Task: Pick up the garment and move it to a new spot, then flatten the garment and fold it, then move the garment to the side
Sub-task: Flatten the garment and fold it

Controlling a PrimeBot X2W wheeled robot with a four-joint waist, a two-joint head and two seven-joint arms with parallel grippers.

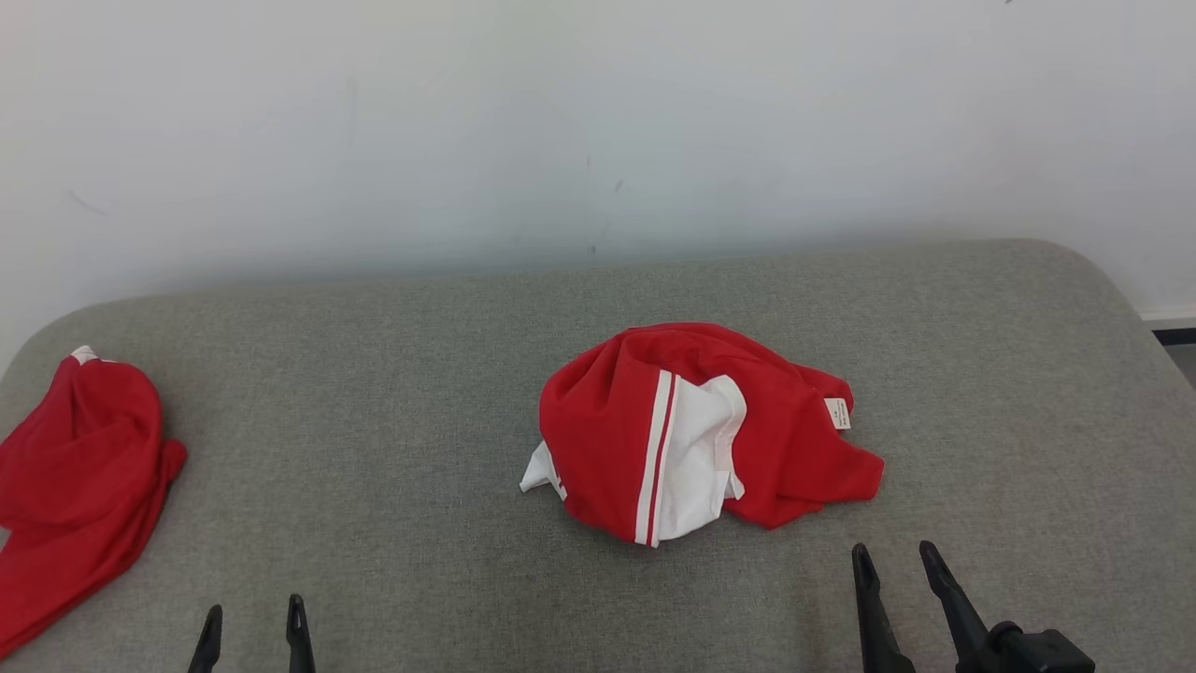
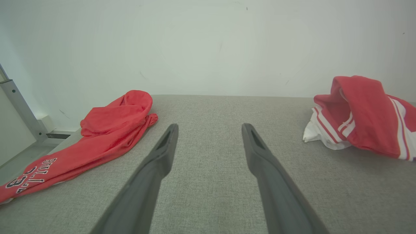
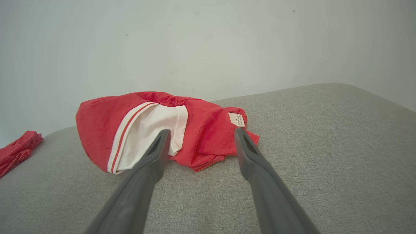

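while the garment [image 1: 607, 421] lies crumpled in a heap near the middle of the grey fabric-covered table [image 1: 374, 421], both sets of jaws are held short of it, toward the near edge. the garment is noted as red with a white panel edged by white and red stripes, and a small white label [image 1: 837, 412] is turned outward on its right side. the right gripper [image 1: 893, 549] is found on the near side of the heap, by its right-hand end, with its jaws spread wide and clear of the cloth; a strip of bare table is seen between the tips and the red hem. in the right wrist view the garment [image 3: 97, 123] is seen just beyond the right gripper [image 3: 202, 130], with the label [image 3: 237, 119] just above one tip. the left gripper [image 1: 254, 606] is placed well to the left of the heap, jaws likewise spread wide over bare table. in the left wrist view the garment [image 2: 364, 107] is set off to the right of the left gripper [image 2: 210, 126]. a second red garment [image 2: 113, 123], with white lettering, is recorded at the table's left end.
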